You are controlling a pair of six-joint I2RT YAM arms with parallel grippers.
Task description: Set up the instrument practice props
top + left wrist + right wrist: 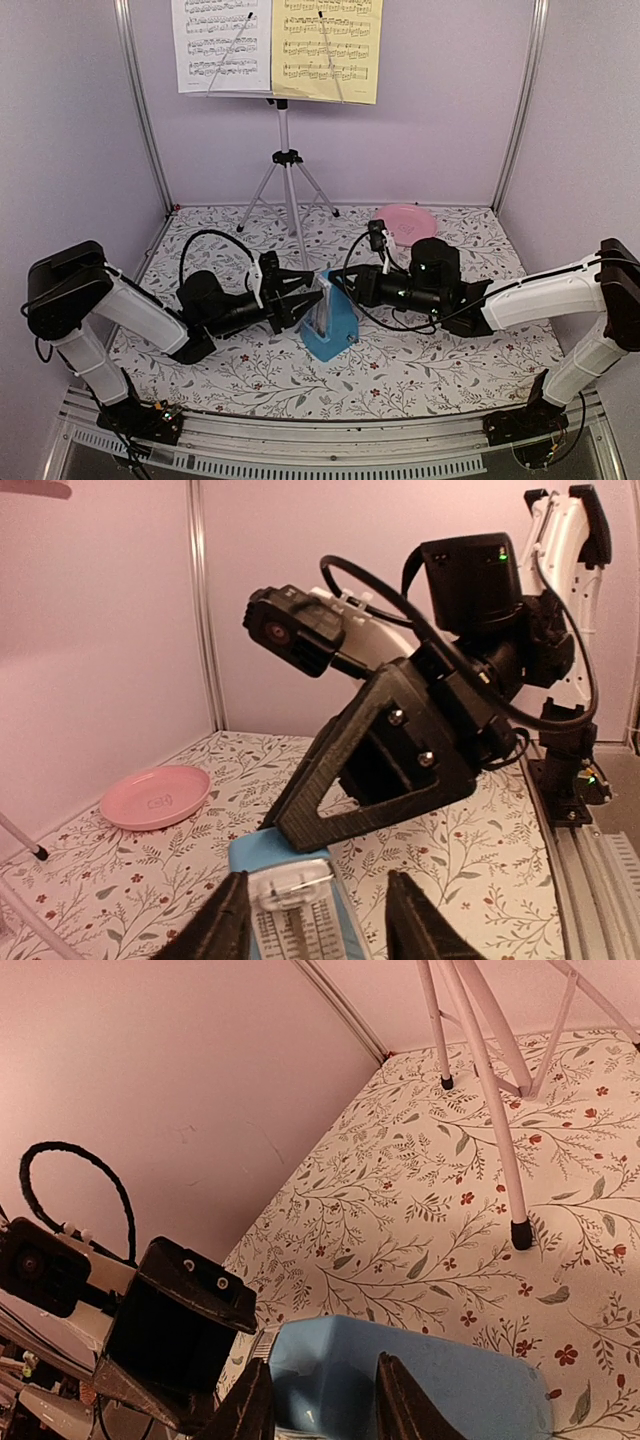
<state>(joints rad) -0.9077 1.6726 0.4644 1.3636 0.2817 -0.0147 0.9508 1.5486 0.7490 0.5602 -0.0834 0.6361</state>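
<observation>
The small blue pyramid metronome (pixel 331 322) stands mid-table, its scale face towards the left wrist camera (pixel 292 908). My left gripper (pixel 303 297) is open with one finger on each side of the metronome's face, the right finger apart from it. My right gripper (pixel 340 285) reaches in from the other side. Its jaws are narrowed on the metronome's upper back (pixel 330 1370), and one finger (pixel 375 760) rests at its top. The silver tripod music stand (pixel 286 160) stands at the back. It holds a white sheet (pixel 222 45) and a yellow sheet (pixel 328 48).
A pink round plate (pixel 405 222) lies at the back right, and it also shows in the left wrist view (pixel 155 796). The stand's legs (pixel 480 1080) spread over the floral cloth behind the metronome. Walls enclose the left, back and right sides.
</observation>
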